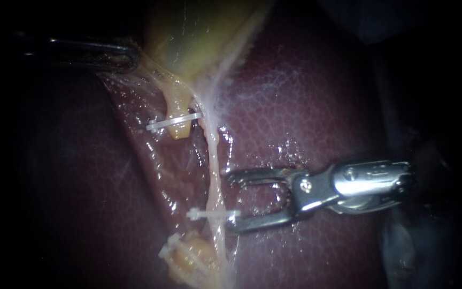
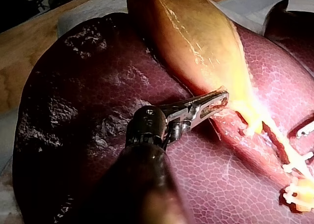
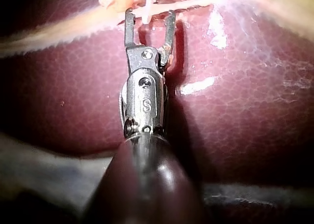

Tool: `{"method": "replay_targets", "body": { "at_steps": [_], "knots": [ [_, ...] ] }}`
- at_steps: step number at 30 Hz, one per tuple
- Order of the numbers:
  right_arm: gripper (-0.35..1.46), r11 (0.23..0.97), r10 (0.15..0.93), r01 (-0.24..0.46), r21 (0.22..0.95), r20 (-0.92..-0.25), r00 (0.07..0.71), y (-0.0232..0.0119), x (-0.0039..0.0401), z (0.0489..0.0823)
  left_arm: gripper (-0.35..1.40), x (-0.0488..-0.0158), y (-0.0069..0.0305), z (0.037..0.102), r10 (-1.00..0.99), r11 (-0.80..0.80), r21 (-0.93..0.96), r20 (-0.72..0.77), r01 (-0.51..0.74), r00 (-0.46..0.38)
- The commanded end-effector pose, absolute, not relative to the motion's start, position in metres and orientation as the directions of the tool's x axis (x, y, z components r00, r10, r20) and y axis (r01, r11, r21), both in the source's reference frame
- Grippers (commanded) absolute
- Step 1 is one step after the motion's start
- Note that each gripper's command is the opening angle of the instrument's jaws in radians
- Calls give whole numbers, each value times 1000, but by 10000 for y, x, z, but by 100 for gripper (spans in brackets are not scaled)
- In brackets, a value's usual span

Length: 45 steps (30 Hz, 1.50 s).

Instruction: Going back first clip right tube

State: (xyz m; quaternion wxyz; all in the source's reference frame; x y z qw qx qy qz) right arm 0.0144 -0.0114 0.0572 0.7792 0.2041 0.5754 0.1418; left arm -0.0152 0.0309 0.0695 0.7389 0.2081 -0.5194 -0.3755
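The right tube runs as a pale strand from the gallbladder down over the liver. It carries a white clip low down. My right instrument has its jaws open with the tips just right of the tube, the clip close above the lower jaw. In the right wrist view this clip lies between the open tips of the right instrument. My left instrument is shut on the tissue at the gallbladder's edge and pulls it left; the left wrist view shows the left instrument there too.
The left tube is in two stumps. The upper stump bears a white clip, and the lower stump bears another clip. Wet membrane lies between the tubes. A wooden bench shows beyond the liver.
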Motion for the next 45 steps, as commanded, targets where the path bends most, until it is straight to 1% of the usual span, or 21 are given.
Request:
{"method": "replay_targets", "body": {
  "at_steps": [1, 4, 7, 11, 13, 16, 19, 24, 31, 45],
  "knots": [
    [50, 884, 443, 14, 468, -845, 299, -110, 140, 567, -35, -152, 309, 695, -771, 631, 698, 611, 338, 179],
    [50, 897, 419, 8, 441, -857, 300, -100, 127, 553, -35, -152, 309, 696, -771, 632, 698, 611, 338, 179],
    [50, 910, 389, 18, 414, -870, 303, -93, 114, 545, -35, -152, 309, 697, -771, 632, 698, 611, 338, 179],
    [49, 919, 361, 34, 393, -873, 329, -85, 101, 541, -35, -154, 308, 698, -770, 632, 696, 612, 339, 178],
    [48, 922, 345, 44, 384, -870, 353, -82, 97, 539, -35, -154, 307, 698, -770, 633, 696, 613, 340, 178],
    [48, 922, 337, 51, 385, -859, 385, -79, 96, 539, -35, -155, 306, 699, -770, 633, 697, 613, 338, 179],
    [48, 921, 333, 57, 386, -855, 397, -79, 97, 539, -35, -159, 303, 702, -768, 635, 696, 614, 335, 180],
    [48, 921, 332, 58, 386, -853, 403, -79, 96, 539, -35, -174, 288, 715, -763, 644, 695, 617, 321, 193],
    [48, 920, 313, 70, 385, -832, 457, -78, 96, 538, -35, -192, 278, 732, -768, 638, 704, 607, 312, 203],
    [49, 923, 306, 71, 378, -835, 457, -73, 96, 535, -35, -196, 277, 740, -770, 637, 708, 604, 306, 207]
  ]
}}
